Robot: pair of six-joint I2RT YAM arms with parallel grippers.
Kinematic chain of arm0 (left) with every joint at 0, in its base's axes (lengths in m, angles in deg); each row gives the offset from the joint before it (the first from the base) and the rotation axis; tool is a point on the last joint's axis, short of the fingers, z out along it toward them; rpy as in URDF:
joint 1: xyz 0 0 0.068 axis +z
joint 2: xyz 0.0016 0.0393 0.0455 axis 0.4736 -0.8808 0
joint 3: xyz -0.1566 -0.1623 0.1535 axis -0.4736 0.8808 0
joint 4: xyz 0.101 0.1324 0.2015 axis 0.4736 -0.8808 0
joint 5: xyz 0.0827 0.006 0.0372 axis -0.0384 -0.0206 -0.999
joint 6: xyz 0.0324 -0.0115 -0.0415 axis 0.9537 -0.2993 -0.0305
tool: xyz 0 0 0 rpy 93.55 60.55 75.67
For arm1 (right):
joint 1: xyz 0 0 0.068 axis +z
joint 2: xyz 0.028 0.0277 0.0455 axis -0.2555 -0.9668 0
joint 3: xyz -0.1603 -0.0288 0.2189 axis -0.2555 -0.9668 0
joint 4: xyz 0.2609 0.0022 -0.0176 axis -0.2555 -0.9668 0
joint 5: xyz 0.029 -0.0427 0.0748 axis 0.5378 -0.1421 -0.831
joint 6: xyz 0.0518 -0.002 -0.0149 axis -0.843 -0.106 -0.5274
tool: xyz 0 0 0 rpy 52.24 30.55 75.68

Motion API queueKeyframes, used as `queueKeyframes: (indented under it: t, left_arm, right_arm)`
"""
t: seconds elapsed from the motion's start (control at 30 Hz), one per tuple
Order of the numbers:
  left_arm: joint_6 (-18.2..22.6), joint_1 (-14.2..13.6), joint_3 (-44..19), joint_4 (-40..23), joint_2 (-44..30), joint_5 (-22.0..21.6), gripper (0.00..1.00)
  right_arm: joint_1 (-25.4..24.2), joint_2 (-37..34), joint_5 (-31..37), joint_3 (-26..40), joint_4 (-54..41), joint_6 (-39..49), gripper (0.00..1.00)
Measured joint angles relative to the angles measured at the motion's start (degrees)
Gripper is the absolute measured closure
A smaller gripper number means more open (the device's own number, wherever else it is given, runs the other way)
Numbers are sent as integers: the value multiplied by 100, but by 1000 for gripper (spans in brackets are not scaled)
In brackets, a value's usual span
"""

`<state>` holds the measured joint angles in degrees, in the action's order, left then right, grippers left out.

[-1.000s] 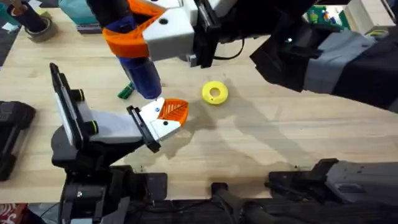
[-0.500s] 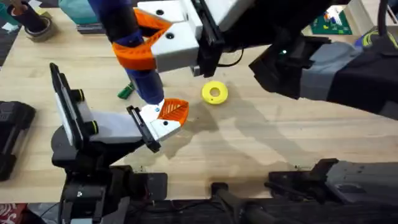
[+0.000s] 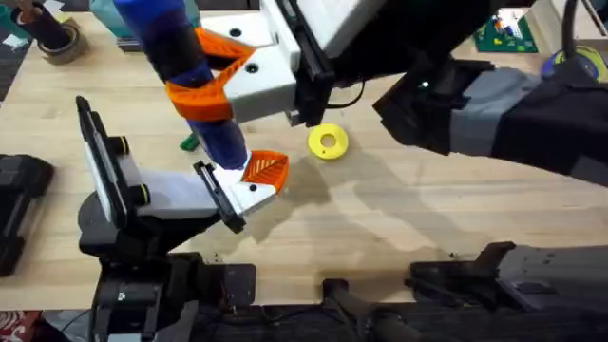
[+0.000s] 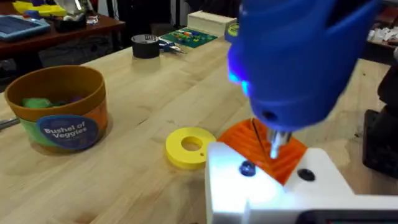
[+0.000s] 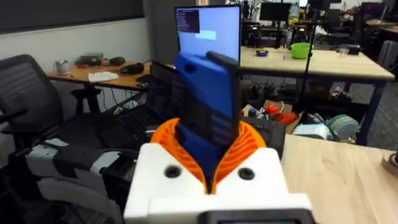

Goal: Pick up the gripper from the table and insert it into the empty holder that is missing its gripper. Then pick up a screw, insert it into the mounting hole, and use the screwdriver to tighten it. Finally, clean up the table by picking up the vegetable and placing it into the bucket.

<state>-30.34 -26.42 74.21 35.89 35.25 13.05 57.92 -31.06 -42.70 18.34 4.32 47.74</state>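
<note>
Blue plastic dominates the moment: the screwdriver (image 3: 195, 85) stands nearly upright, clamped between the orange ribbed pads (image 5: 249, 146) of the right gripper (image 3: 211, 90), its silver tip (image 4: 277, 142) hovering near the white holder (image 3: 237, 185), apparently so the bit lines up with the mounting hole; the orange gripper (image 3: 267, 169) already sits in that holder, just beside the tip; the screw itself cannot be made out, and is presumably under the bit. The left arm seems to offer the holder up as a steady base; whether the left gripper's own fingers are open or closed cannot be told. The left wrist view adds what the overhead hides: the bucket (image 4: 57, 115), standing well beyond the fingers with green inside, a yellow disc (image 4: 188, 147) close ahead of the holder, and a lit blue lamp on the tool. From overhead, a green vegetable (image 3: 190, 142) lies on the table (image 3: 399, 218) just behind the screwdriver's barrel.
</note>
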Motion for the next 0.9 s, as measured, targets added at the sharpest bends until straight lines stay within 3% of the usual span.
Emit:
queueKeyframes:
  t: [0.9]
  left_arm:
    - [1, 0, 0, 0, 0, 0, 996]
  right_arm:
    - [0, -93, -13, -9, -20, 295, 982]
